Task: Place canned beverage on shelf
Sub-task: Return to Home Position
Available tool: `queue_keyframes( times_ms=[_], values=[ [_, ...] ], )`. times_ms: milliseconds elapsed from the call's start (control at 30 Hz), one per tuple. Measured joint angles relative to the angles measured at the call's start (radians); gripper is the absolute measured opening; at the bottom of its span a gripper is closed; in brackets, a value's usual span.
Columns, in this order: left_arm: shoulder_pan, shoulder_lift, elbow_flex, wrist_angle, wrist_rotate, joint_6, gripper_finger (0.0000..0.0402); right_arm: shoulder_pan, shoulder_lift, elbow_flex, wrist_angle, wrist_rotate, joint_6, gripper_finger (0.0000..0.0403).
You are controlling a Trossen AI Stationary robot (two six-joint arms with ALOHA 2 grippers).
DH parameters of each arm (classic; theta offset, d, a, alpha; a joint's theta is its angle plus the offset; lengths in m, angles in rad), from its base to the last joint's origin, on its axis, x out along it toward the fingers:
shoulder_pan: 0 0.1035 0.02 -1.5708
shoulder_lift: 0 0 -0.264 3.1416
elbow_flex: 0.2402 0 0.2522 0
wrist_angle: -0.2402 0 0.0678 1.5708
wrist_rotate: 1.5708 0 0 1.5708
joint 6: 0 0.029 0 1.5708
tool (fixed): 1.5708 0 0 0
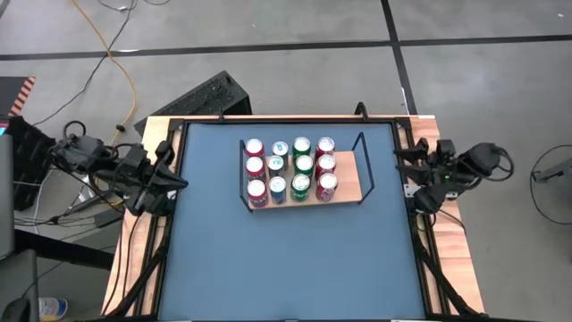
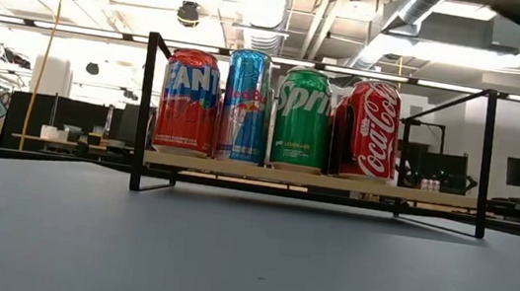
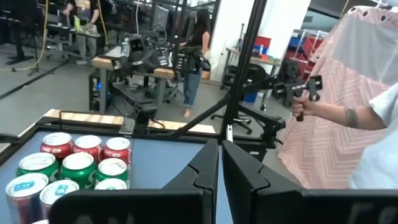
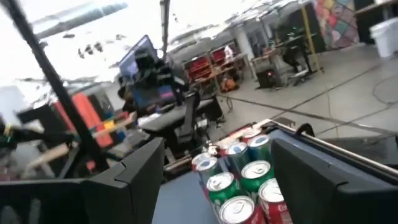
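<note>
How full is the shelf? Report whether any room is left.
Partly full. In the high view twelve cans stand upright in four columns of three, and the shelf has bare board left at its right end.

Bright, even overhead light. Table (image 1: 286,259) matte, no glare; only faint short shadows beside shelf (image 1: 349,179) frame. Low view backlit: bright ceiling (image 2: 89,0) and far wall glow white behind cans (image 2: 278,118), can fronts readable, soft sheen on table. Beyond left fingers (image 3: 202,171), room clear, evenly lit. Beyond right fingers (image 4: 134,177), scene smeared, area above fingers blown out white, can tops (image 4: 221,183) glinting between fingers.
</note>
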Motion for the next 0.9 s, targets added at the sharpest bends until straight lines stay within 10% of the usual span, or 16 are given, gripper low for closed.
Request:
queue_keyframes(
  times_ms=[567, 900],
  values=[
    [0.0, -0.221, -0.547, 0.472, 0.025, -0.181, 0.0009, -0.015, -0.002, -0.143, 0.017, -0.005, 0.089, 0.0282],
    [0.0, -0.311, -0.686, 0.532, 0.007, -0.199, 0.0009, -0.015, -0.002, -0.239, 0.098, -0.243, 0.026, 0.0282]
  ],
)
